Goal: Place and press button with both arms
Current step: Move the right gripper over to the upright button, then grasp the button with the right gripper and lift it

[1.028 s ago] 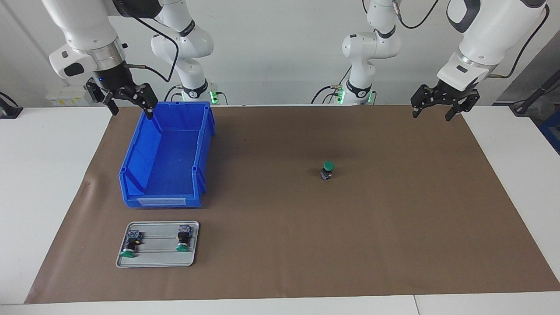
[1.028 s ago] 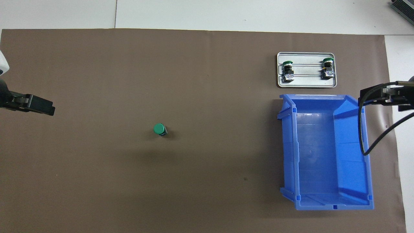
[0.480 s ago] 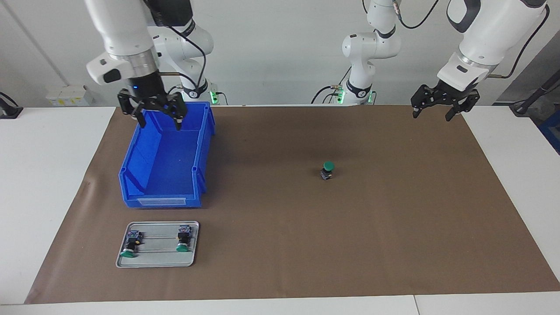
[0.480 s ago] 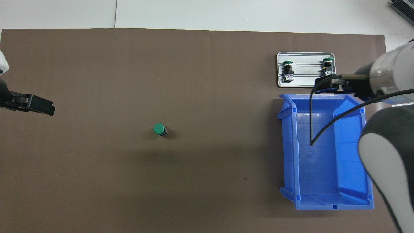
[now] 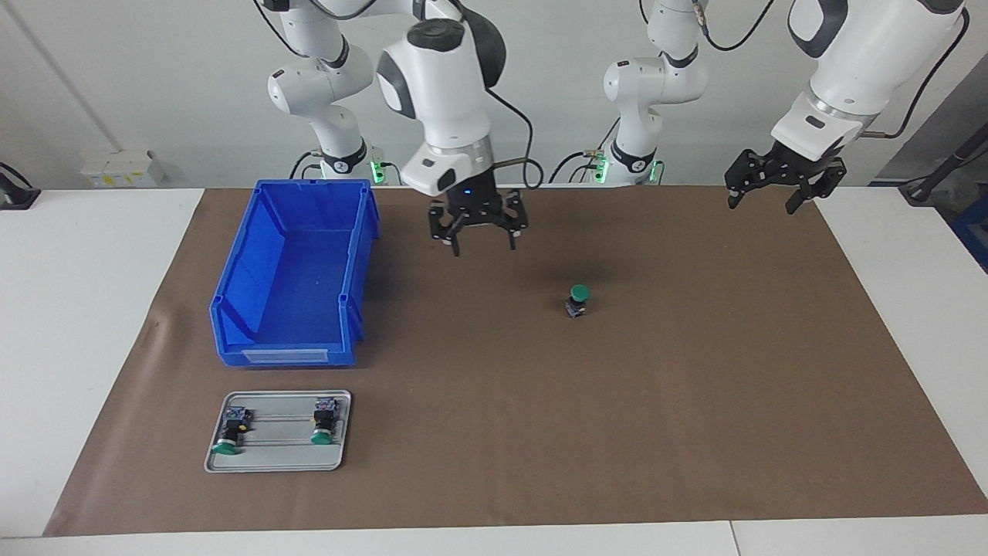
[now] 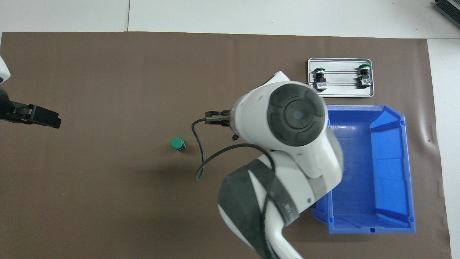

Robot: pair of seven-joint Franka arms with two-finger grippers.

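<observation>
A button (image 5: 577,300) with a green cap stands upright, cap up, on the brown mat near the table's middle (image 6: 176,143). Nothing touches it. My right gripper (image 5: 483,247) hangs open and empty over the mat, between the blue bin and this button. In the overhead view its own arm hides it. My left gripper (image 5: 761,206) hangs open and empty over the mat's edge at the left arm's end, well apart from the button. Two more buttons (image 5: 229,432) (image 5: 323,425) lie on their sides in a grey tray.
An empty blue bin (image 5: 289,355) sits at the right arm's end of the table. The grey tray (image 5: 278,461) lies just farther from the robots than the bin. A brown mat (image 5: 617,432) covers most of the table.
My right arm has swung from above the blue bin toward the table's middle and now hangs near the standing button. The left arm and the button have not moved.
</observation>
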